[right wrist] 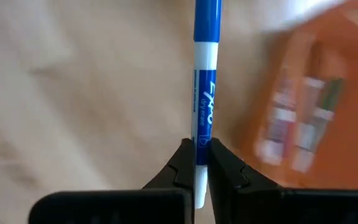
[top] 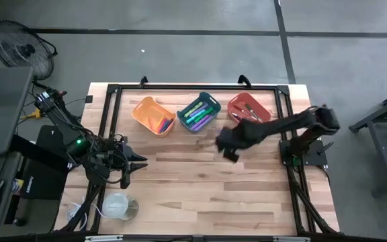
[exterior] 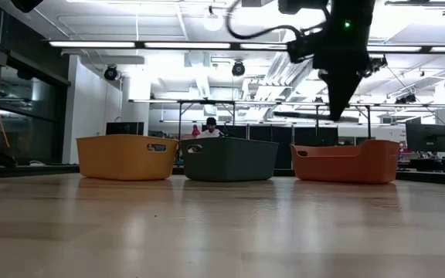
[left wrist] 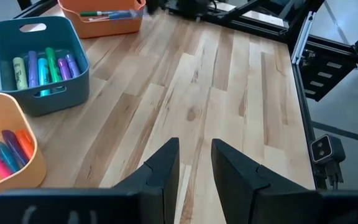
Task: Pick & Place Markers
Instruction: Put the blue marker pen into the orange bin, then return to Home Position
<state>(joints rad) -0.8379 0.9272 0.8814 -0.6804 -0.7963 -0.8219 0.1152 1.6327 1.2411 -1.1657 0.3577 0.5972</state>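
Marker (right wrist: 204, 81), blue with a white barrel, was clamped between the two fingers of the right gripper (right wrist: 197, 152), its capped end pointing away from the wrist. The right arm (top: 294, 122) reached from its base across the table (top: 200, 195), bent at the elbow, and its gripper (top: 228, 149) hung above the wood just in front of the red bin (top: 249, 107). In the low view this gripper pointed straight down, well above the board. Other markers lay in the red bin, in the teal bin (top: 199, 112) and in the yellow bin (top: 152, 115); their exact number I could not tell. The left gripper (left wrist: 194, 168) waited high, near the white cup (top: 116, 205), jaws apart and holding nothing.
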